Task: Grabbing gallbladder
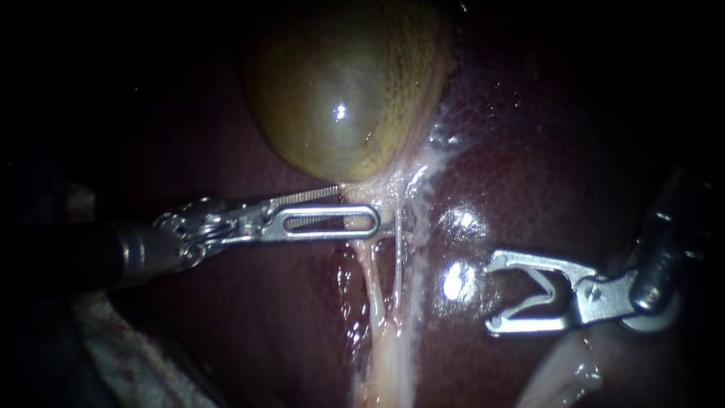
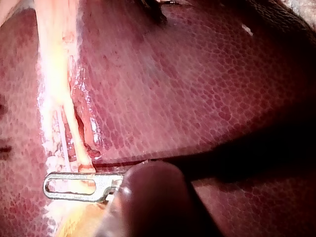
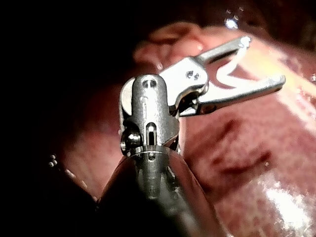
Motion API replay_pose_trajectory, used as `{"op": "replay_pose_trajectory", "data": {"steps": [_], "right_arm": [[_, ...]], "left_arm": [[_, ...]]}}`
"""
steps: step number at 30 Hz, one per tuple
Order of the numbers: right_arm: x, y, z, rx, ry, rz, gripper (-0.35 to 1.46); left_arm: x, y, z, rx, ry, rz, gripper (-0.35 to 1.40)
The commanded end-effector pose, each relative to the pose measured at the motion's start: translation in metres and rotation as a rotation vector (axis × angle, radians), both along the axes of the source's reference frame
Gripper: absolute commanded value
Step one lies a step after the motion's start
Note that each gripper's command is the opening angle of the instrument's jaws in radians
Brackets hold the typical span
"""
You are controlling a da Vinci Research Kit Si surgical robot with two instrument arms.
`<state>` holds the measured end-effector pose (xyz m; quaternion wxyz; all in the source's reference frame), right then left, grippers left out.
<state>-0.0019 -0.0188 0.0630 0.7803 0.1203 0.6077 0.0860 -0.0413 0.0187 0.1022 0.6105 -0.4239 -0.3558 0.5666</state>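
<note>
The gallbladder (image 1: 343, 91) lay taut, slick and probably thin-walled against the liver (image 1: 529, 151); its narrow neck looked the safest hold. The left instrument (image 1: 359, 205) held its jaws spread there; the right instrument (image 1: 495, 295) hung well apart, jaws gaping.

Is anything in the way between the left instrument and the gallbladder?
Nothing visible is. The left instrument has its tip right at the narrow lower end of the gallbladder, just above the pale tubes. The right instrument is apart, over the liver.
</note>
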Motion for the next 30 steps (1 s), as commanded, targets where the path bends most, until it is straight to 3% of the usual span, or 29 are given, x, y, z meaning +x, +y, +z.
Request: {"op": "replay_pose_trajectory", "data": {"steps": [1,8,13,18,26,30], "right_arm": [[0.0,0.0,0.0,0.0,0.0,0.0,0.6],[0.0001,0.0,0.0,0.0,0.0,0.0,0.6],[0.0001,0.0,0.0,0.0,0.0,0.0,0.6],[0.0001,0.0,0.0,0.0,0.0,0.0,0.6],[0.0001,0.0,0.0,0.0,0.0,0.0,0.6],[0.0001,0.0,0.0,0.0,0.0,0.0,0.6]], "left_arm": [[-0.0002,0.0001,0.0001,0.003,0.0,-0.002,0.74],[-0.0014,0.0002,0.0002,0.03,0.001,-0.023,0.51],[-0.0013,0.0003,0.0001,0.074,0.001,-0.039,0.34],[-0.0008,0.0002,0.0,0.116,0.011,-0.047,-0.08],[0.0002,0.0005,-0.0004,0.12,0.012,-0.042,-0.33],[0.0002,0.0004,-0.0004,0.12,0.015,-0.042,-0.35]]}}
